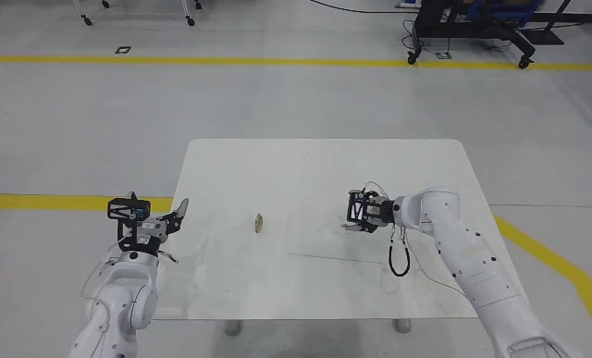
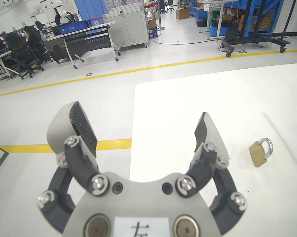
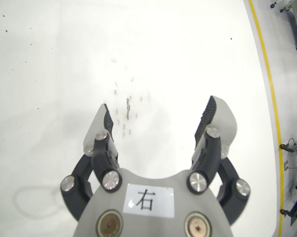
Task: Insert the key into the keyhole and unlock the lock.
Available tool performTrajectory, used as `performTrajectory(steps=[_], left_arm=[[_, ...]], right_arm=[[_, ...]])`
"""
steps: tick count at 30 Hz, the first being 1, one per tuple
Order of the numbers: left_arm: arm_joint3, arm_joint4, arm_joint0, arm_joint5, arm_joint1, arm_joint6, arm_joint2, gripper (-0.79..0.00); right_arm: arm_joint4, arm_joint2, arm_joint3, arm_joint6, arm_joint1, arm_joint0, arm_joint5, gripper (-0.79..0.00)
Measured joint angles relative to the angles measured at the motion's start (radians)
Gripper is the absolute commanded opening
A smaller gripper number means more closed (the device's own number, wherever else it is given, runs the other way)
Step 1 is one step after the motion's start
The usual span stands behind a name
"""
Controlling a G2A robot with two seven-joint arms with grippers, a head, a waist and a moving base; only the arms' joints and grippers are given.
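left gripper [image 2: 139, 114], fingers spread, at the table's [image 1: 324, 164] left edge. right gripper [image 3: 158, 104], fingers spread too, low over the table, key [image 3: 128, 108] lying flat just past its tips. lock [image 2: 259, 152] lies mid-table between the grippers.

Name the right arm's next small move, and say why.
Likely move the right gripper the last short way to the key and close its jaws on it. The jaws stand open and hold nothing. The key lies flat on the table, nearer one jaw than the other. The lock lies apart, untouched.
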Motion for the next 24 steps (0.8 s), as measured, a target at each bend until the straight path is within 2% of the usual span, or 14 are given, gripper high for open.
performTrajectory(steps=[2,7,16,17,18,19,24], left_arm=[[0.000,0.000,0.000,0.000,0.000,0.000,0.000,0.000],[0.000,0.000,0.000,0.000,0.000,0.000,0.000,0.000],[0.000,0.000,0.000,0.000,0.000,0.000,0.000,0.000],[0.000,0.000,0.000,0.000,0.000,0.000,0.000,0.000],[0.000,0.000,0.000,0.000,0.000,0.000,0.000,0.000],[0.000,0.000,0.000,0.000,0.000,0.000,0.000,0.000],[0.000,0.000,0.000,0.000,0.000,0.000,0.000,0.000]], right_arm=[[0.027,-0.034,0.045,-0.016,-0.002,0.019,0.000,-0.453],[0.144,-0.144,0.162,0.002,0.004,0.110,0.000,-0.416],[0.265,-0.315,0.245,0.003,0.037,0.213,0.000,-0.462],[0.271,-0.331,0.248,0.000,0.042,0.221,0.000,-0.502],[0.275,-0.343,0.250,-0.002,0.046,0.227,0.000,-0.597],[0.279,-0.353,0.252,-0.004,0.050,0.232,0.000,-0.785],[0.297,-0.408,0.249,-0.025,0.070,0.252,0.000,-0.785]])
